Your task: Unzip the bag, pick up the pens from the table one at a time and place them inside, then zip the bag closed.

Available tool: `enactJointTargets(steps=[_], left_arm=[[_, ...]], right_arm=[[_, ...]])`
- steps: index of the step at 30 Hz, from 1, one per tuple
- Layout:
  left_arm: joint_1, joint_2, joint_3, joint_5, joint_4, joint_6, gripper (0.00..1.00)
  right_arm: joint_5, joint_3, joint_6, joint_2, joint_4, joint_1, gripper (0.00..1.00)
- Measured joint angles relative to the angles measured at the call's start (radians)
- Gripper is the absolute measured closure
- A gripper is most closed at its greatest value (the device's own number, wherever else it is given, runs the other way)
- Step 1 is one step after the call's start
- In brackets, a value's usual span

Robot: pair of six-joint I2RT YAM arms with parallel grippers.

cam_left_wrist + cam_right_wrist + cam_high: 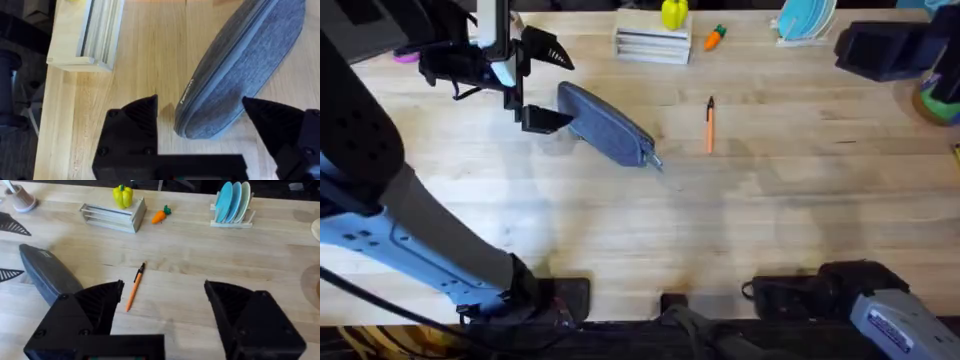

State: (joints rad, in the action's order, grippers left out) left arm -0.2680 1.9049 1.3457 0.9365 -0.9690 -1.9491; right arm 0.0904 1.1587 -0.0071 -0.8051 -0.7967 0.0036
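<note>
Left gripper (200,125) spread wide at the bag's (605,124) end, pen (710,126) lying apart.
Right gripper (162,305) is spread too; the bag's small label is too small to read.

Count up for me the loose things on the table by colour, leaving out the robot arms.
Grey-blue: 1, the bag
Orange: 2, the pen and a toy carrot
Yellow: 1, a toy pepper
White: 1, a tray stack
Blue: 1, plates in a rack
Pink: 1, a thing at the left
Green: 1, a round thing at the right
Total: at least 8

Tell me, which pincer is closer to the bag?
Left. The left pincer hovers open right at one end of the bag; the right pincer sits open, high over the right side of the table.
</note>
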Motion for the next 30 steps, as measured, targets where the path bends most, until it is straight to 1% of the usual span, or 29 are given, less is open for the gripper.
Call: enactJointTargets(steps=[4,12,18,20,23,25,28,30], left_arm=[[0.000,0.000,0.000,-0.024,-0.001,0.000,0.008],[0.003,0.000,0.000,-0.042,-0.027,0.000,0.008],[0.032,0.000,0.000,-0.067,-0.041,0.001,0.007],[0.041,0.000,0.000,-0.070,-0.041,0.002,0.045],[0.041,0.000,0.000,-0.077,-0.042,0.003,0.113],[0.036,0.000,0.000,-0.095,-0.041,0.004,0.198],[0.029,0.000,0.000,-0.104,-0.036,0.004,0.275],[0.028,0.000,0.000,-0.107,-0.028,0.004,0.374]], right_arm=[[0.000,0.000,0.000,0.000,0.000,0.000,0.004],[0.000,0.000,0.000,0.000,0.000,0.000,0.005],[0.000,0.000,0.000,0.000,0.000,0.000,0.004],[0.000,0.000,0.000,0.000,0.000,0.000,0.003],[0.000,0.000,0.000,0.000,0.000,0.000,0.003],[0.000,0.000,0.000,0.000,0.000,0.000,0.003],[0.000,0.000,0.000,0.000,0.000,0.000,0.003],[0.000,0.000,0.000,0.000,0.000,0.000,0.003]])
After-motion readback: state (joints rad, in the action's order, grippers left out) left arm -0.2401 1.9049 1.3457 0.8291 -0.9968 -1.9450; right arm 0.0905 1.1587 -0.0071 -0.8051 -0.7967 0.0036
